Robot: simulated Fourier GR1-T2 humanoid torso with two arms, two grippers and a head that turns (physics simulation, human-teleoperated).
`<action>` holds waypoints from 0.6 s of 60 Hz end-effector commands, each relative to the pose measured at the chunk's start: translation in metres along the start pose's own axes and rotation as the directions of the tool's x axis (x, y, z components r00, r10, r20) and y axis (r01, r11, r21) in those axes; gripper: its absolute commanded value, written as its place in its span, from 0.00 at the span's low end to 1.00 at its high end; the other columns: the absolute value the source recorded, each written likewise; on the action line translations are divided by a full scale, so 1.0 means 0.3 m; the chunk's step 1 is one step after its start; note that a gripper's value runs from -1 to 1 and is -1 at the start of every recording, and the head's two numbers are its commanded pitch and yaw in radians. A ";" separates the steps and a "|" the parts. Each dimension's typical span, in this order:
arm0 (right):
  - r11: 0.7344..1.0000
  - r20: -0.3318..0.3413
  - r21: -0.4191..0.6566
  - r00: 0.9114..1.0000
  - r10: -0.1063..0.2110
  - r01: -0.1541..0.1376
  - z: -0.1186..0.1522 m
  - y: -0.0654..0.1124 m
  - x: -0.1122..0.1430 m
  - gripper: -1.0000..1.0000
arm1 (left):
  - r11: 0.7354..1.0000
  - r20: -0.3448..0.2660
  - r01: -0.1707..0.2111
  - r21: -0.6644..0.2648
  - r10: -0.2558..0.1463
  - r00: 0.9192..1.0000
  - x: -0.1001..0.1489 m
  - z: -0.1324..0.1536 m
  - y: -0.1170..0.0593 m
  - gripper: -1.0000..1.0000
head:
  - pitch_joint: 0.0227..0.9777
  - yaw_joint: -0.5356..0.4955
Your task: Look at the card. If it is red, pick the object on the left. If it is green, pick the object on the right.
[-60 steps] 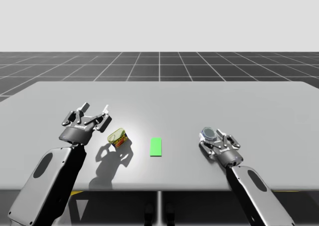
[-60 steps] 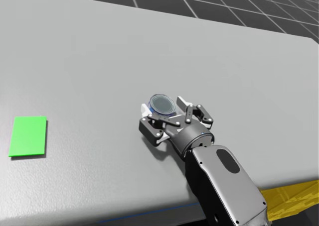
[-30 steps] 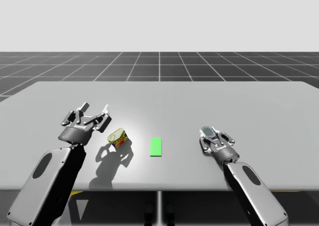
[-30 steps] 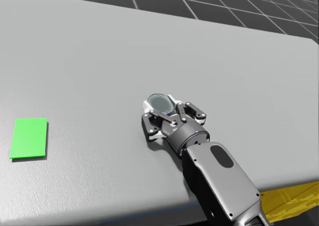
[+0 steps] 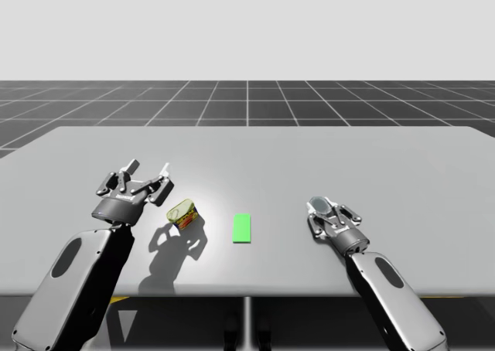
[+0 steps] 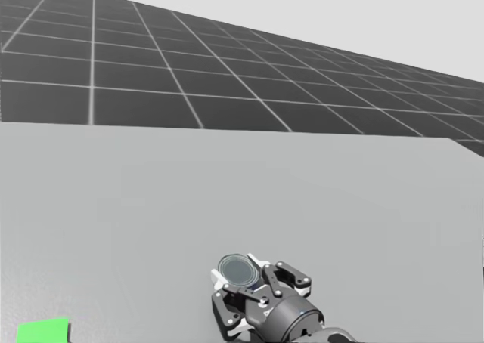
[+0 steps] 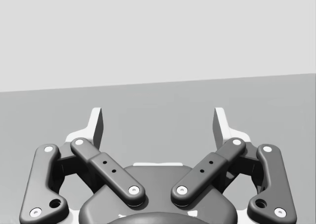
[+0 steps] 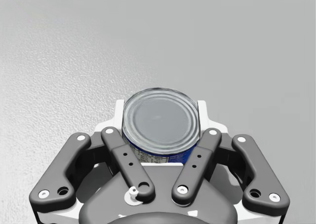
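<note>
Card [image 5: 243, 228] reads green in high view, so target is blue can [image 5: 318, 206], right of it, inside my right gripper [image 5: 319, 212]; left gripper [image 5: 148, 167] hangs wide open. Head view: can upright. Right wrist view: both fingers [image 8: 205, 116] clamp can's sides. Lift straight up, steady squeeze, no tilt.

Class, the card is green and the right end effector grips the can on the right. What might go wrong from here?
1. The right end effector pinches the blue round can only at two spots on its curved wall, so it may slip or twist on lifting.
2. The left end effector hangs open beside the tilted green and red can; a stray move might knock it towards the green card.
</note>
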 end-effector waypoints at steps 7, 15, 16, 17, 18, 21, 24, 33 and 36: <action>0.993 -0.033 -0.111 0.999 -0.035 0.031 0.007 -0.011 -0.050 1.00 | 1.000 -0.003 -0.001 0.001 0.001 1.000 -0.004 0.001 -0.003 0.00 | 0.46 0.11; 0.993 -0.007 -0.114 0.999 -0.043 0.042 0.017 -0.019 -0.012 1.00 | 1.000 -0.002 -0.002 0.002 0.002 1.000 -0.004 0.001 -0.002 0.00 | 0.45 0.11; 0.993 -0.004 -0.112 0.999 -0.047 0.047 0.018 -0.019 -0.005 1.00 | 1.000 -0.002 -0.002 0.002 0.002 1.000 -0.004 0.001 -0.002 0.00 | 0.45 0.11; 0.993 -0.001 -0.111 0.999 -0.050 0.050 0.018 -0.020 0.002 1.00 | 1.000 -0.002 -0.002 0.002 0.002 1.000 -0.004 0.001 -0.002 0.00 | 0.45 0.11; 0.992 0.002 -0.111 0.999 -0.053 0.052 0.019 -0.021 0.009 1.00 | 1.000 -0.002 -0.002 0.002 0.002 1.000 -0.004 0.001 -0.002 0.00 | 0.45 0.10; 0.992 0.027 -0.114 0.998 -0.051 0.054 0.020 -0.028 0.049 1.00 | 1.000 -0.002 -0.002 0.002 0.002 1.000 -0.004 0.001 -0.002 0.00 | 0.44 0.10; 0.992 0.046 -0.114 0.998 -0.050 0.055 0.022 -0.033 0.086 1.00 | 1.000 -0.002 -0.002 0.002 0.002 1.000 -0.004 0.001 -0.002 0.00 | 0.44 0.10; 0.991 0.120 -0.129 0.992 -0.025 0.041 0.032 -0.057 0.220 1.00 | 1.000 -0.002 -0.002 0.002 0.002 1.000 -0.004 0.001 -0.002 0.00 | 0.43 0.09; 0.990 0.145 -0.134 0.989 -0.020 0.039 0.036 -0.064 0.259 1.00 | 1.000 -0.002 -0.002 0.002 0.002 1.000 -0.004 0.001 -0.002 0.00 | 0.43 0.09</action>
